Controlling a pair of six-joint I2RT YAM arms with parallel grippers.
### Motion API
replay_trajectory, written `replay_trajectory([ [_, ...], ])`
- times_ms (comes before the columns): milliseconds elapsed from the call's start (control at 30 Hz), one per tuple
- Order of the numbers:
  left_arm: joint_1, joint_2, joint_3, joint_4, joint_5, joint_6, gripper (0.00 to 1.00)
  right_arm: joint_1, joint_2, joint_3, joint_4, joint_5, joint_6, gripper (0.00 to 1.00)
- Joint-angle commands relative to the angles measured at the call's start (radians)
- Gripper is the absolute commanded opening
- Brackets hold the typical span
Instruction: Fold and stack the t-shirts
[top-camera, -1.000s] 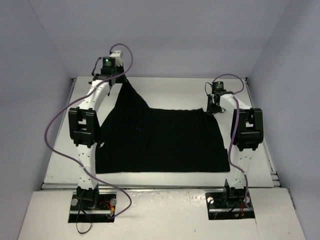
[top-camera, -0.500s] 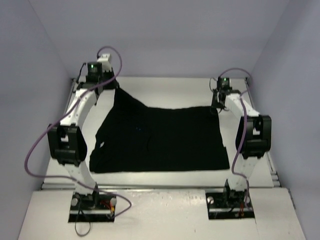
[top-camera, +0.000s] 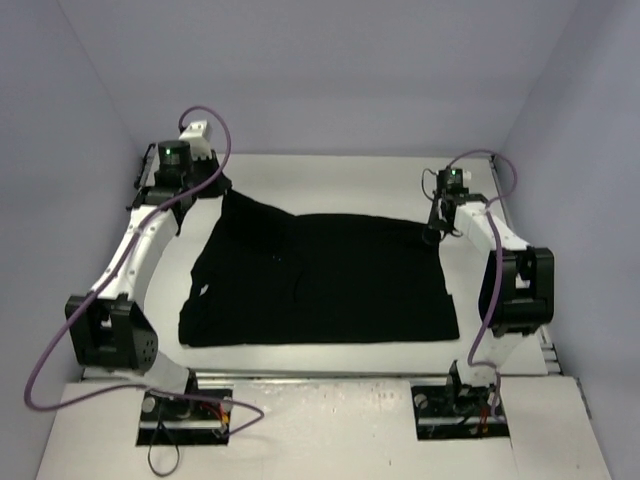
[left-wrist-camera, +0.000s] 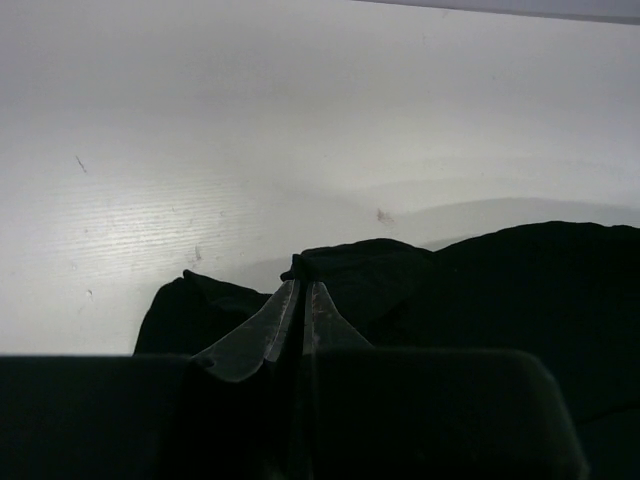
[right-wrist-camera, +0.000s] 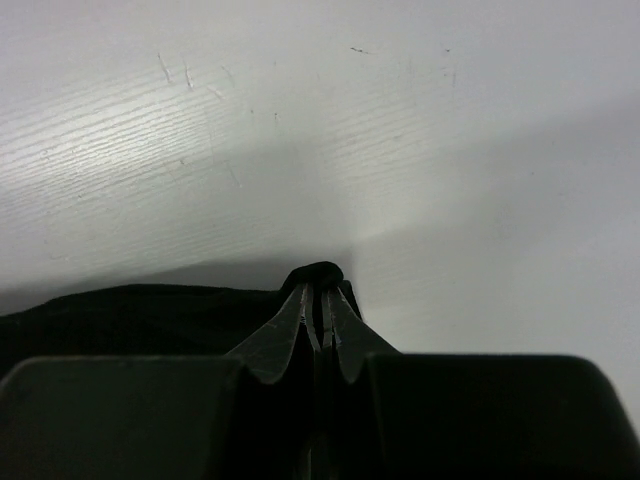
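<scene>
Pulling the shirt flat before folding

The left gripper (left-wrist-camera: 302, 288) and right gripper (right-wrist-camera: 322, 292) are each shut tight on a far corner of the shirt (top-camera: 330, 280), which lies on the table (top-camera: 330, 170). Next, probably: lay the corners down smooth, then let go.

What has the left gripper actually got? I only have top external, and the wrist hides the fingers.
Observer: In the left wrist view, the left gripper is shut on a bunched fold of the black t-shirt.
Operator: And the right?
Observer: In the right wrist view, the right gripper is shut too. A small nub of the shirt's edge pokes out just past its tips.
Operator: What's the surface like past that nub?
Observer: The white table shows fine scratches and a few dark specks beyond the tips.
</scene>
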Motion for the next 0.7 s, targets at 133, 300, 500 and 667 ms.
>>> replay_trajectory([
  [133, -0.048, -0.213, -0.12, -0.084, -0.082, -0.07, 0.0, -0.006, -0.136, -0.103, 0.012, 0.146, 0.08, 0.0],
  [300, -0.058, -0.313, -0.225, -0.122, -0.09, -0.094, 0.0, -0.015, -0.163, -0.156, 0.011, 0.207, 0.109, 0.0],
  [500, -0.068, -0.404, -0.295, -0.181, -0.091, -0.09, 0.0, -0.042, -0.2, -0.201, 0.015, 0.213, 0.121, 0.0],
  [667, -0.067, -0.456, -0.317, -0.244, -0.123, -0.082, 0.0, -0.042, -0.191, -0.221, 0.019, 0.208, 0.124, 0.0],
])
